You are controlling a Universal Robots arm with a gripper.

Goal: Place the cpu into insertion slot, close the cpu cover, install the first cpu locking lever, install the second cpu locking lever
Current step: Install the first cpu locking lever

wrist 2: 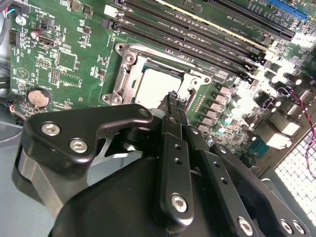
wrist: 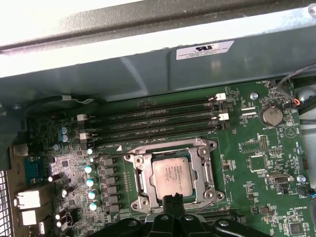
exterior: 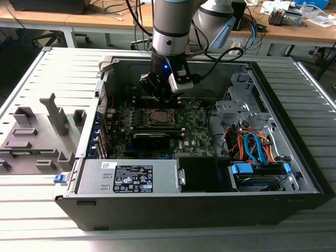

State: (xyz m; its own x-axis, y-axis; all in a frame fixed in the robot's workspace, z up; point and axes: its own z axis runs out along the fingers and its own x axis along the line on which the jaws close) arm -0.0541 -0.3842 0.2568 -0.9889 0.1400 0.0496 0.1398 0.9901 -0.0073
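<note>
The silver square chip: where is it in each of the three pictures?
Exterior view: the chip lies mid-board, just below the claw.
First wrist view: the chip sits inside its metal frame.
Second wrist view: the chip sits beyond the claw.
Shared landmark: the long black memory slots.

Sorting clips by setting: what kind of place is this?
Probably a robotics lab or workshop bench: an open computer case lies on a slatted metal table, a robot arm reaches into it, and cluttered wooden desks stand behind.
</note>
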